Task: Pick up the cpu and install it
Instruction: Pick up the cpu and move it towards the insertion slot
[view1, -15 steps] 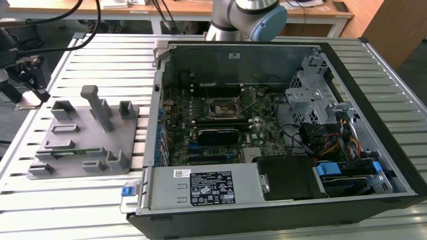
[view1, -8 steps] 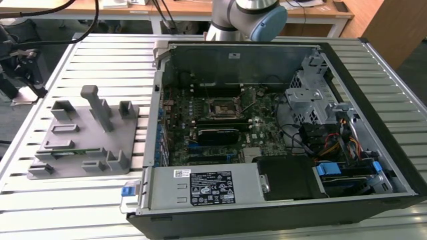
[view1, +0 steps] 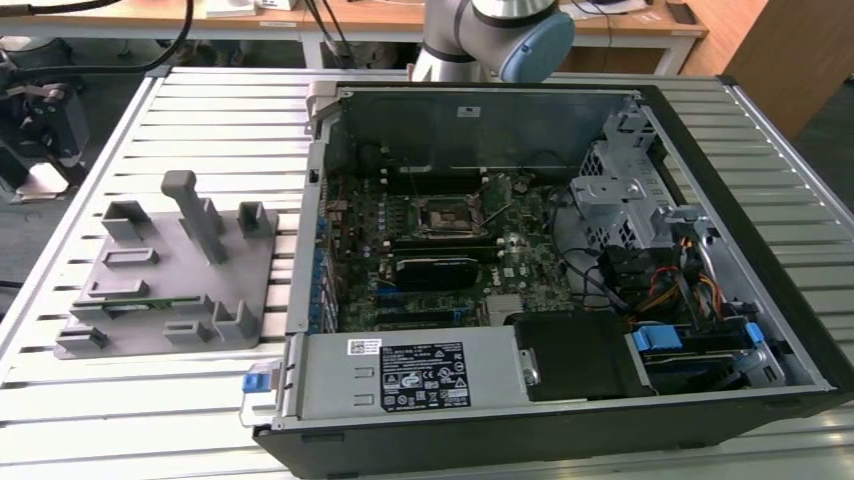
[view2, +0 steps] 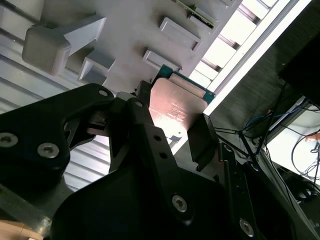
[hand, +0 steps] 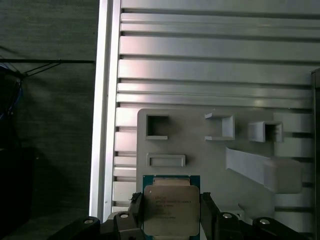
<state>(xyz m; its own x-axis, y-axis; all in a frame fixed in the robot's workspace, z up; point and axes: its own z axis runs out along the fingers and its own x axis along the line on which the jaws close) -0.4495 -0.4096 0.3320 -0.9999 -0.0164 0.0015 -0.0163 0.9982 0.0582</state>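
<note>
The slatted metal table (view1: 200, 110) carried the open computer case (view1: 534, 445) on the exterior view's right half. Bare slats ran free along the far side and around the grey fixture plate (view1: 160, 285) on the exterior view's left. Inside the case, the motherboard (view1: 441, 250) lay exposed. Its square socket (view1: 443, 218) was near the middle, hemmed by the case walls and by the drive cage and cables toward the exterior view's right. The arm (view1: 494, 35) rose from the table's far edge behind the case. In the first wrist view the gripper (hand: 171, 200) looked straight down on the fixture plate, close to the table's bright side rail (hand: 105, 100) with dark floor beyond it. Its two black fingers (hand: 137, 210) were pressed onto opposite sides of the cpu (hand: 171, 210), pinching it between them. The cpu lay flat, its silver face toward that camera and its green rim square to the plate's edges and the slats. Being square, it showed no long axis. In the second wrist view the cpu (view2: 177, 102) sat tilted between the finger pads (view2: 202, 140), with the plate's raised blocks beyond it.
</note>
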